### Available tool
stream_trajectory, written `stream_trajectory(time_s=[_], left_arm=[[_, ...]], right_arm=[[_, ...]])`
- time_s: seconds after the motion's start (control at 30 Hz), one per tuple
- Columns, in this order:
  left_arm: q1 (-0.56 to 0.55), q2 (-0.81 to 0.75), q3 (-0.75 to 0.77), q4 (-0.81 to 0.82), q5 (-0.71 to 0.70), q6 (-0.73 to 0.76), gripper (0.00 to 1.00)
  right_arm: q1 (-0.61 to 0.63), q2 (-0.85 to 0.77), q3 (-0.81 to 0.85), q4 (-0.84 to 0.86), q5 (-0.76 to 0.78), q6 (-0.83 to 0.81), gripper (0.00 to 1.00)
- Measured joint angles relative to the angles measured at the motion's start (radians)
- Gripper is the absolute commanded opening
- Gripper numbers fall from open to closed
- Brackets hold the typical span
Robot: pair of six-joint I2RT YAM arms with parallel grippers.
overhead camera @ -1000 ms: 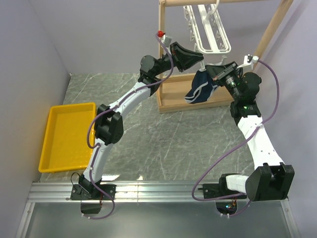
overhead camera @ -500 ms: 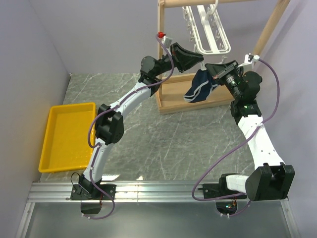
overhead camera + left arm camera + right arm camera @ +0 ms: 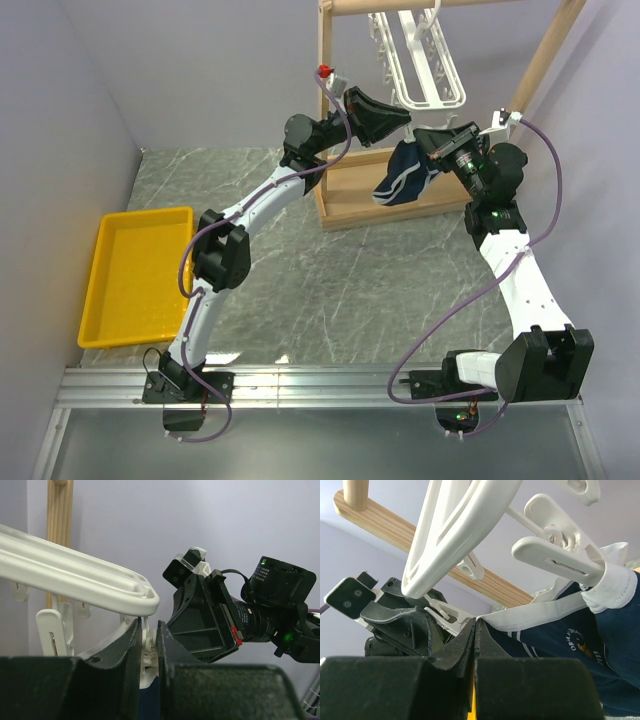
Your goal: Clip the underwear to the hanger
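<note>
The white hanger (image 3: 425, 65) hangs from the wooden rack's top bar. My left gripper (image 3: 392, 122) is shut on one of its dangling clips (image 3: 146, 652), squeezing it, just under the frame's corner (image 3: 145, 597). Navy fabric shows below that clip between the fingers. My right gripper (image 3: 428, 143) is shut on the white waistband of the navy underwear (image 3: 404, 176) and holds that edge up at the clip. In the right wrist view the gripper (image 3: 475, 624) pinches the waistband (image 3: 540, 615); another clip (image 3: 560, 560) grips the waistband further right.
The light wooden rack (image 3: 326, 150) stands at the back of the table with a base board (image 3: 365, 205) under the underwear. Its bar (image 3: 395, 527) runs behind the hanger. A yellow tray (image 3: 100, 300) lies at the left. Grey walls close in on both sides.
My right gripper has stayed still, holding the underwear close to the left gripper and the clip. The left arm has hardly moved.
</note>
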Motion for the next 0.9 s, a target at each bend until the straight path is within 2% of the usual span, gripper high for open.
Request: stream_trajectory(time_s=[0.9], left_arm=[[0.000, 0.003, 0.000, 0.027, 0.006, 0.002, 0.00]], right_arm=[[0.000, 0.006, 0.013, -0.016, -0.001, 0.105, 0.00]])
